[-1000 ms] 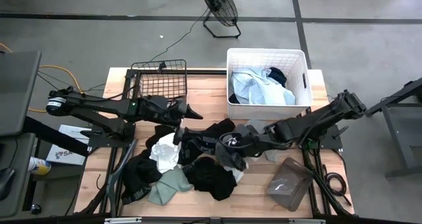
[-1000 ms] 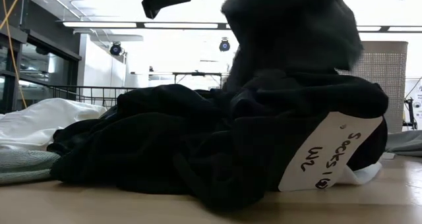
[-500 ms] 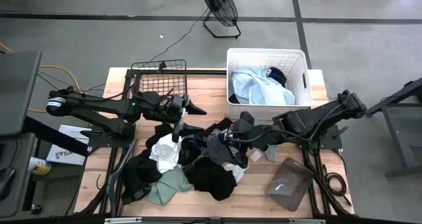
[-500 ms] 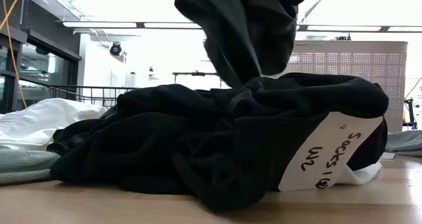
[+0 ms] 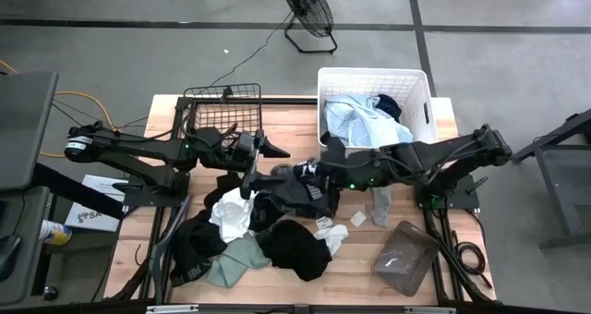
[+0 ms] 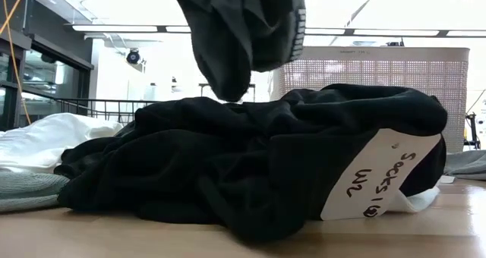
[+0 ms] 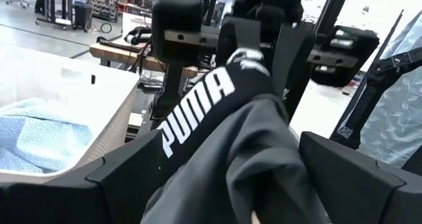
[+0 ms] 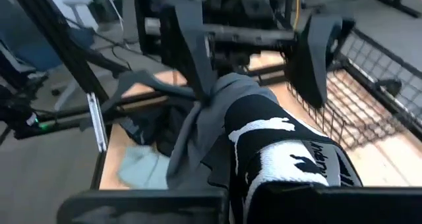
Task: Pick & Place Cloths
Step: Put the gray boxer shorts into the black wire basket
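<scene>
The table (image 5: 286,111) was pale bare wood, matt. The cloths (image 5: 295,249) were soft matt fabric, one (image 7: 217,118) bearing white print. The laundry basket (image 5: 425,102) looked like white perforated plastic; the wire basket (image 5: 222,106) was black metal.

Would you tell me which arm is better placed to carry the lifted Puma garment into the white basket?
Right: the right gripper grips the garment beside the basket; the left gripper is open.

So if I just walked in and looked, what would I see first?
Probably the dark Puma garment held up in the air between the two arms, over the middle of the table. The right gripper is shut on it, and the left gripper sits open right beside it. Underneath is a messy heap of cloths, mostly black.
</scene>
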